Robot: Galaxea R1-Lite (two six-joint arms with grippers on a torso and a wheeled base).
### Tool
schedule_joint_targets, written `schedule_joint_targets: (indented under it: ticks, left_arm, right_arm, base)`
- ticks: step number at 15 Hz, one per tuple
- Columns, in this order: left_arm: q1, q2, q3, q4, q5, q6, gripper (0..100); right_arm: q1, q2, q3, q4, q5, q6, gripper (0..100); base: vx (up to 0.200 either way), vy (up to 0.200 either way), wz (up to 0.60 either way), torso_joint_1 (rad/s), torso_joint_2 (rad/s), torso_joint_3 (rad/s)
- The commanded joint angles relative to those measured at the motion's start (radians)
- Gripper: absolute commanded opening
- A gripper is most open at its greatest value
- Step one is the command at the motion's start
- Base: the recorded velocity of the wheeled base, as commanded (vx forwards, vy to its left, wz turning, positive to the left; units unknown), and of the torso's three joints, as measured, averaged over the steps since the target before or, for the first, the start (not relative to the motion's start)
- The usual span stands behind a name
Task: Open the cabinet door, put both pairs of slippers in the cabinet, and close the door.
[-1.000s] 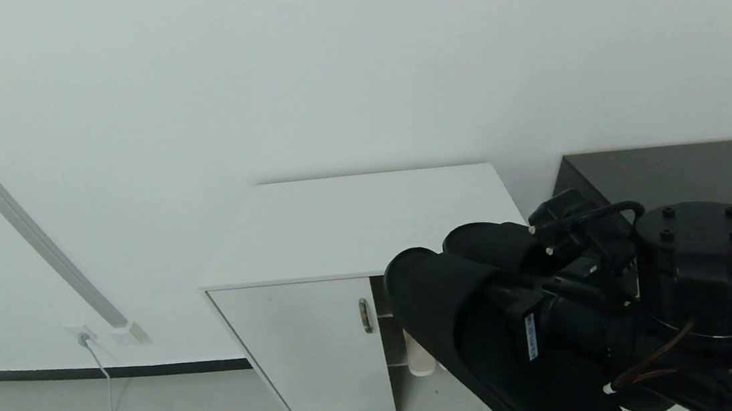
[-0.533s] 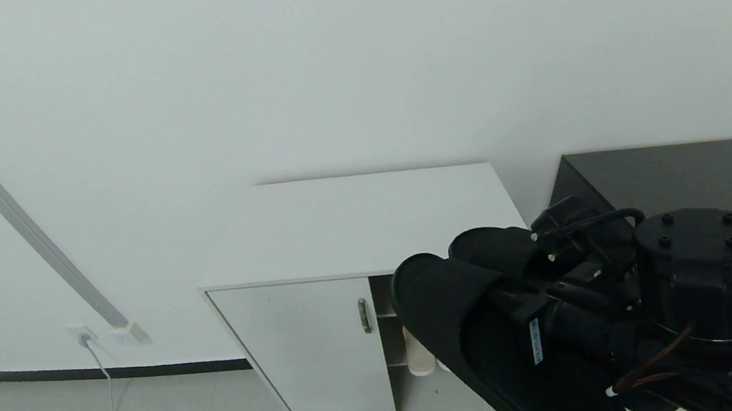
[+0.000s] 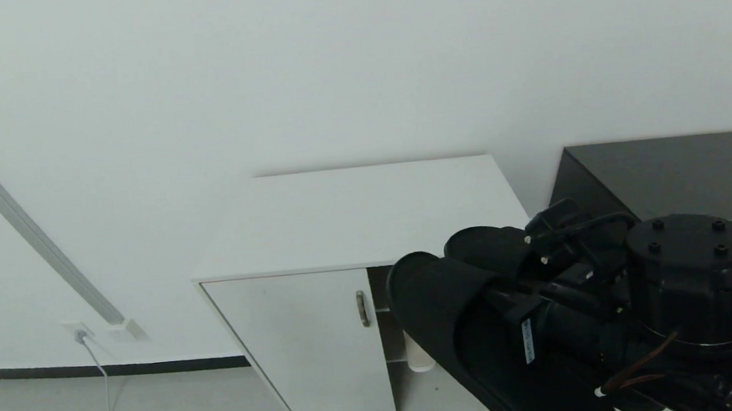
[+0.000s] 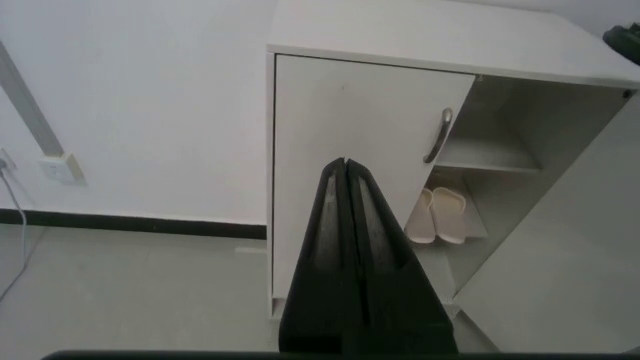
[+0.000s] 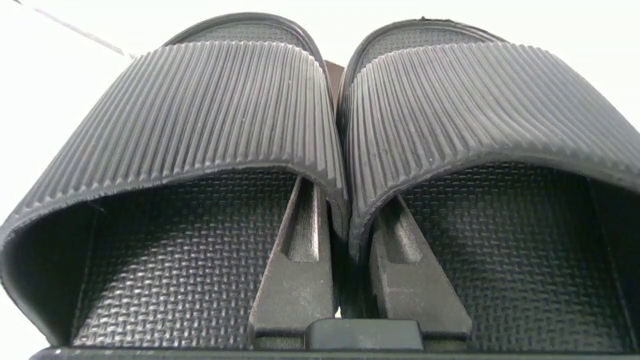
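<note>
In the head view the black slippers hide most of the cabinet's open half and part of a pale slipper. The cabinet's foot is cut off.

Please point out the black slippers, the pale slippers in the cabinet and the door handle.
black slippers (image 5: 225,110): right wrist view, ribbed strap of one slipper.
pale slippers (image 4: 449,214): left wrist view, footbed of one slipper.
door handle (image 4: 438,136): left wrist view, its middle.

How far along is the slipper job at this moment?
Done: cabinet open on its right side, pale slippers inside. In hand: black slippers clamped in the right gripper in front of the cabinet. Left: put them in, shut the cabinet.
</note>
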Motion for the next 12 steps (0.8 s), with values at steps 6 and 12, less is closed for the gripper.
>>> schedule_joint_targets:
  ticks: [6, 12]
  left_arm:
    - [0.000, 0.002, 0.000, 0.000, 0.000, 0.000, 0]
    - [0.000, 0.001, 0.000, 0.000, -0.001, 0.000, 0]
  right_arm:
    - [0.000, 0.004, 0.008, 0.000, 0.000, -0.006, 0]
    - [0.000, 0.005, 0.012, -0.002, 0.000, -0.011, 0]
  base:
    - [0.000, 0.000, 0.00, -0.161, 0.38, 0.211]
    - [0.000, 0.000, 0.00, -0.220, 0.53, 0.295]
